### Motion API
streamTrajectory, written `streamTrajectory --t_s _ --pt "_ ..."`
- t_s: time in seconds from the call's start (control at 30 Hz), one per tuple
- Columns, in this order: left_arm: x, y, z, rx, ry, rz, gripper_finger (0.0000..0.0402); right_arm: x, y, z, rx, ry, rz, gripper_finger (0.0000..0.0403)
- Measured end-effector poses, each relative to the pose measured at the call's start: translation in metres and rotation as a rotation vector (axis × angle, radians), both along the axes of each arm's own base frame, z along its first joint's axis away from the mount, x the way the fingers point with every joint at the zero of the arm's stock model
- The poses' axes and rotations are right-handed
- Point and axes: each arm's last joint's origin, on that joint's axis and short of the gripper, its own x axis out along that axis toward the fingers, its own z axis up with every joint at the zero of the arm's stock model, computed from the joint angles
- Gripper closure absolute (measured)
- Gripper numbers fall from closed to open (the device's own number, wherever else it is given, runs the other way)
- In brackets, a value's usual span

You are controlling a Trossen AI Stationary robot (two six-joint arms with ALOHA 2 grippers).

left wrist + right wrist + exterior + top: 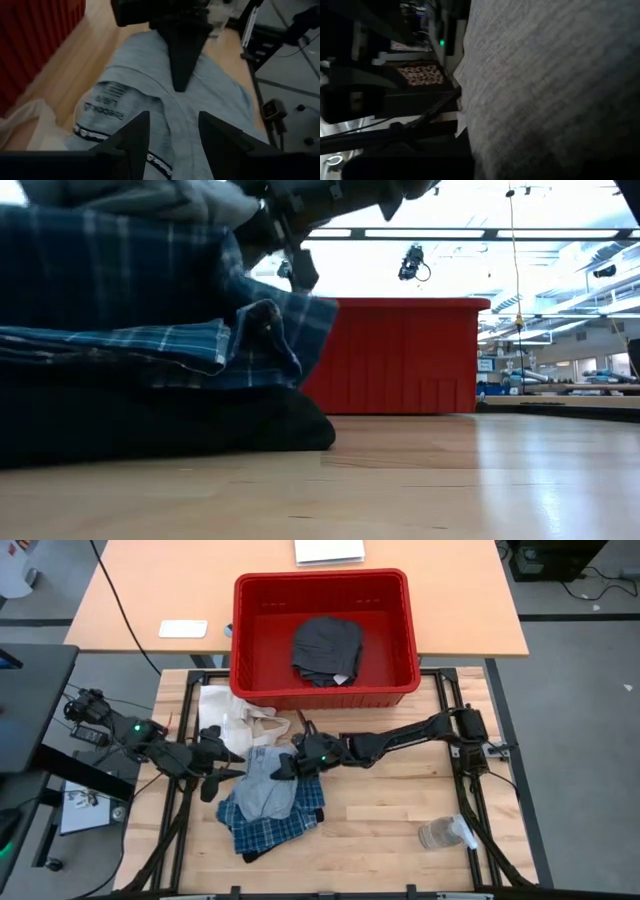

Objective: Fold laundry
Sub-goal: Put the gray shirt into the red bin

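While the left gripper [222, 773] jaws are closed on the grey garment [268, 783] at frame centre, the right gripper [290, 766] jaws are partly open.

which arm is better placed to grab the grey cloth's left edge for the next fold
Probably the left. Its pincer is closed on the left edge of the light grey cloth garment, which lies on the blue-and-white plaid shirt. The right pincer is over the cloth's top right.

Wooden worktop [380, 830] carries: plaid shirt [275, 825] under grey garment [265, 785], cream tote bag [225, 715], red bin [320, 690], clear bottle [445, 833].
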Motion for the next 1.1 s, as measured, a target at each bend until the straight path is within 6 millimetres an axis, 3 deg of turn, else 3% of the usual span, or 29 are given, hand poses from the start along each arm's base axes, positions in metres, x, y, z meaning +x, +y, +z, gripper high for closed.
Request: streamTrajectory --t_s 0.2,0.6,0.73,0.93,1.1 --pt "-0.003 0.002 0.021 0.031 -0.058 -0.034 0.0228 -0.011 -0.005 0.02 -0.021 0.001 -0.003 0.0339" --pt "-0.003 0.002 0.022 0.058 -0.048 -0.032 0.0228 -0.019 0.007 0.001 -0.012 0.198 0.065 0.0339" --pt "-0.001 0.001 0.012 0.057 -0.022 -0.029 0.0228 -0.015 0.009 -0.018 0.03 0.259 0.154 0.0339" --pt "0.004 -0.003 -0.013 0.021 0.058 -0.041 0.0228 0.0 0.017 -0.068 0.1 0.316 0.282 0.0339" --pt "0.003 -0.005 -0.017 -0.046 0.081 -0.055 0.0228 0.003 0.018 -0.075 0.079 0.29 0.31 0.0313"
